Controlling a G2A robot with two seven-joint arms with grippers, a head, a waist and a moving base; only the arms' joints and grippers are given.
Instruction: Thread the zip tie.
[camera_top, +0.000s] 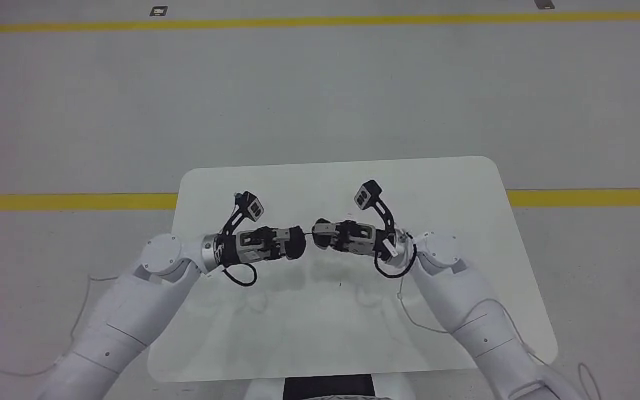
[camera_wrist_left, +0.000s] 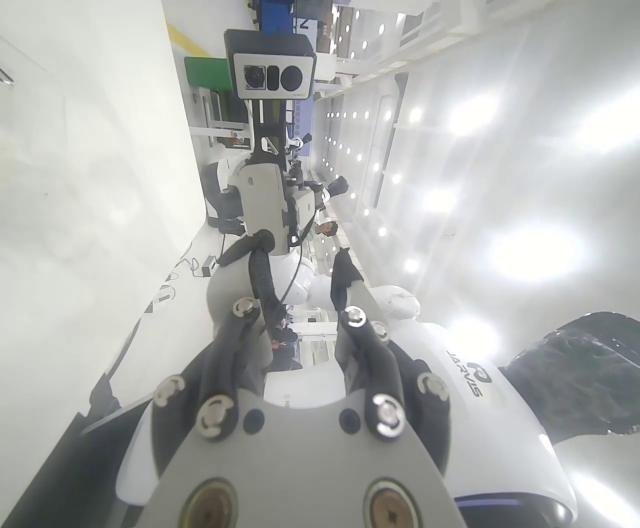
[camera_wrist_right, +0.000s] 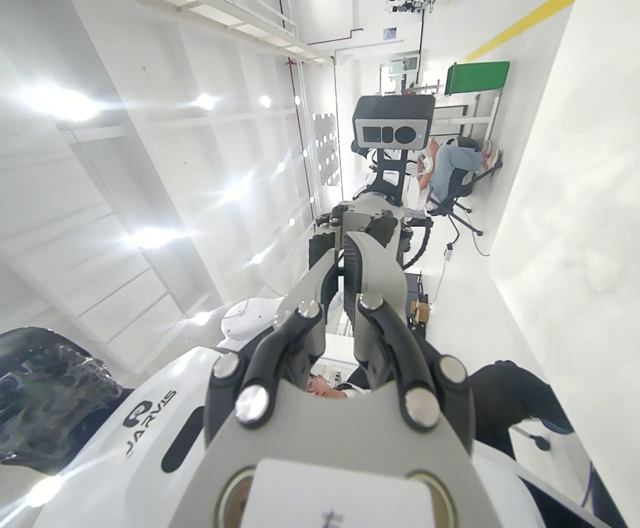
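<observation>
Hovering over the middle of the table, the left gripper and right gripper point at each other, tips almost touching. The left fingers stand parted; the right fingers are pressed close together. The zip tie is pinched in the right fingertips and runs across the small gap toward the left ones.

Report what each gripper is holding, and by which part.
The right gripper holds the zip tie, by which part I cannot tell; the left gripper holds nothing. The left gripper and right gripper meet tip to tip above the table, and the thin zip tie shows between them.
</observation>
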